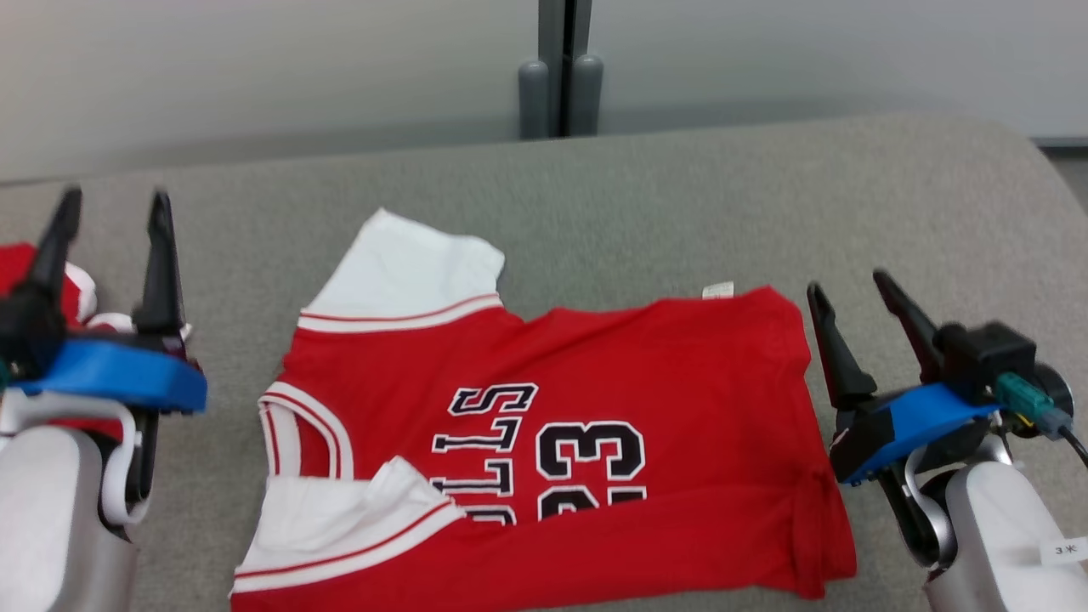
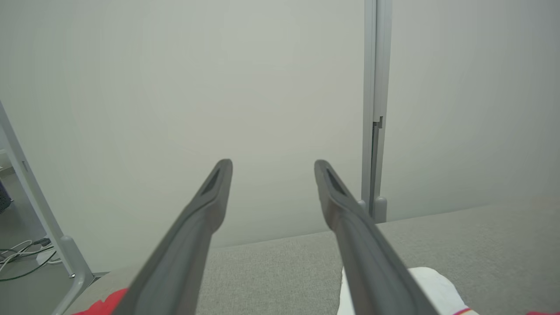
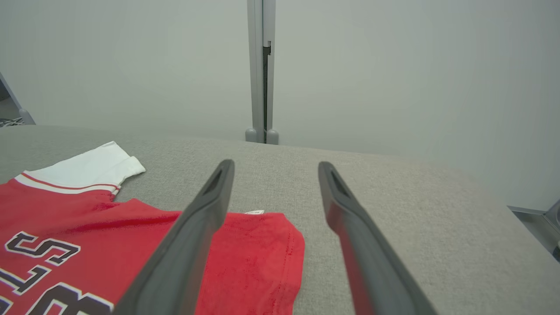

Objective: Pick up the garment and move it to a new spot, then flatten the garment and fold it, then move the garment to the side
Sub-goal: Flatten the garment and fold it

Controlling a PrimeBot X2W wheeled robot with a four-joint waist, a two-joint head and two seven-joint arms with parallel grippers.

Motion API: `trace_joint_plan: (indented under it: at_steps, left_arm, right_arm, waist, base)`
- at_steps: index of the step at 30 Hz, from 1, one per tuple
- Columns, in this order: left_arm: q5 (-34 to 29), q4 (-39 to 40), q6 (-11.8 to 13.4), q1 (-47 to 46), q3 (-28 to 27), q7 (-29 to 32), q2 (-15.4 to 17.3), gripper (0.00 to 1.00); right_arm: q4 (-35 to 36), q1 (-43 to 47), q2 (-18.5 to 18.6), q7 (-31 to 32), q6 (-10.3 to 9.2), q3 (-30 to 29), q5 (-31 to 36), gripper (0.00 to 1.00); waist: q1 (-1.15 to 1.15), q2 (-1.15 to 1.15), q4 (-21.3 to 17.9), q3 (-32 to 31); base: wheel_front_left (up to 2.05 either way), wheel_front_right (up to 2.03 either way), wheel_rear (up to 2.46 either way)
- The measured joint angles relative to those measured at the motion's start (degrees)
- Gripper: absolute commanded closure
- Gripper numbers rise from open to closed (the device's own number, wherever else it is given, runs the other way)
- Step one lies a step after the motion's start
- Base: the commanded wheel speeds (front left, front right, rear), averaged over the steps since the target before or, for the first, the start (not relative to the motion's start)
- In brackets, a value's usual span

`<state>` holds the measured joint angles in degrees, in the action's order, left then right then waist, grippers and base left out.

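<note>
The garment (image 1: 595,399) is a red jersey with white sleeves and black lettering, spread on the grey table (image 1: 680,195) with its collar to the left and its hem to the right. Its near sleeve (image 1: 340,518) is rumpled over the chest. My left gripper (image 1: 116,200) hovers open to the left of the collar, apart from the cloth. My right gripper (image 1: 848,283) stands open just beyond the hem, nothing between its fingers. In the right wrist view the gripper (image 3: 273,164) looks past the garment's hem corner (image 3: 262,249). In the left wrist view the gripper (image 2: 271,164) has a white sleeve (image 2: 437,288) at its lower right.
Another red and white cloth (image 1: 17,263) lies at the far left, partly behind my left gripper. A grey post (image 1: 561,68) and pale wall panels stand behind the table's far edge. A metal frame leg (image 2: 39,218) and cables stand off the table's left end.
</note>
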<state>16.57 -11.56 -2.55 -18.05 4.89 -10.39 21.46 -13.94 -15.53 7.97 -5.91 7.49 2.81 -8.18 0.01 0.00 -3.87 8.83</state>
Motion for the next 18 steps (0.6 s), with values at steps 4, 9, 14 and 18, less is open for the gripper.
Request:
trace_joint_plan:
  at_steps: [4, 9, 14, 18]
  left_arm:
    - [0.4, -2.9, -2.4, -11.1, 1.8, 3.5, 1.8, 0.0]
    - [1.8, -8.6, -4.1, -21.4, 5.1, 8.2, 3.5, 0.0]
    - [5.1, -15.5, -4.6, -28.4, 9.6, 12.4, 4.7, 0.0]
    - [9.0, -19.4, -4.8, -32.4, 17.1, 15.6, 6.2, 0.0]
  right_arm:
    - [-2.4, -7.4, 1.9, 2.9, 0.0, 1.8, 0.0, 0.0]
    - [-5.5, -14.4, 3.2, 5.7, 0.0, 4.7, -0.9, 0.0]
    - [-7.5, -18.5, 3.9, 6.1, 0.0, 6.9, -2.4, 0.0]
    - [-8.7, -20.8, 4.2, 5.7, 0.0, 8.0, -3.4, 0.0]
  waist:
    - [0.01, 0.0, -1.8, 4.4]
    - [0.01, 0.02, -3.9, 9.4]
    - [0.0, 0.02, -5.7, 12.9]
    - [0.0, 0.02, -6.9, 15.5]
  base:
    - [0.0, 0.0, 0.0]
    - [0.0, 0.0, 0.0]
    - [0.0, 0.0, 0.0]
    - [0.0, 0.0, 0.0]
